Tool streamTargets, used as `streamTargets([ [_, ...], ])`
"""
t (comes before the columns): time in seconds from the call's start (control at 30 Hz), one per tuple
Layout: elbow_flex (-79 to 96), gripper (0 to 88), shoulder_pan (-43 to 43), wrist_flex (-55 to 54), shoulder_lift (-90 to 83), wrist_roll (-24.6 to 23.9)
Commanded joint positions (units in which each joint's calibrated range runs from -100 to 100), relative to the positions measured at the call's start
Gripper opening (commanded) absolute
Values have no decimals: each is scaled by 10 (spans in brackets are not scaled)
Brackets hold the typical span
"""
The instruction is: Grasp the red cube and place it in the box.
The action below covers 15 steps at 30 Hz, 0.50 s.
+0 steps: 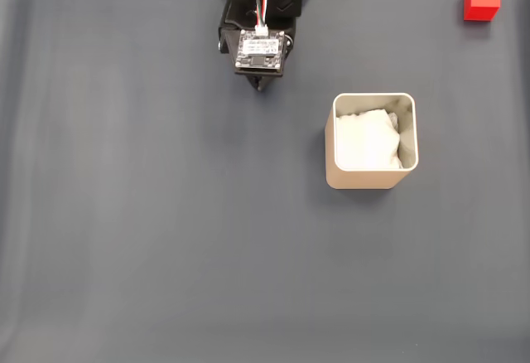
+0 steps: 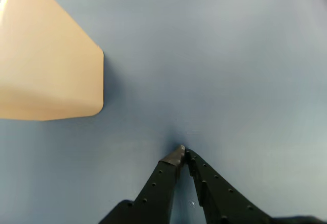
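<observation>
Fixed view, left to right: bare grey desk [image 1: 124,239], then the arm at top centre with its gripper [image 1: 259,85] pointing down at the desk, fingers [image 2: 176,157] pressed together at the tips with nothing between them in the wrist view. Right of it, the box [image 1: 373,182], white padding inside, no cube in it. Far top right corner, well apart from both, the red cube [image 1: 482,1]. Risks, judged: long reach to the desk corner, the cube could get nudged off the edge; the sweep across could clip the box wall; fingers must spread first.
</observation>
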Motion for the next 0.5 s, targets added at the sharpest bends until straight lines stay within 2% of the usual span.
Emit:
streamTargets([
  [0.0, 5, 3, 4, -66, -4, -6],
  [0.23, -36, 2, 4, -134, 19, -7],
  [0.47, -160, 2, 4, -132, 124, -21],
])
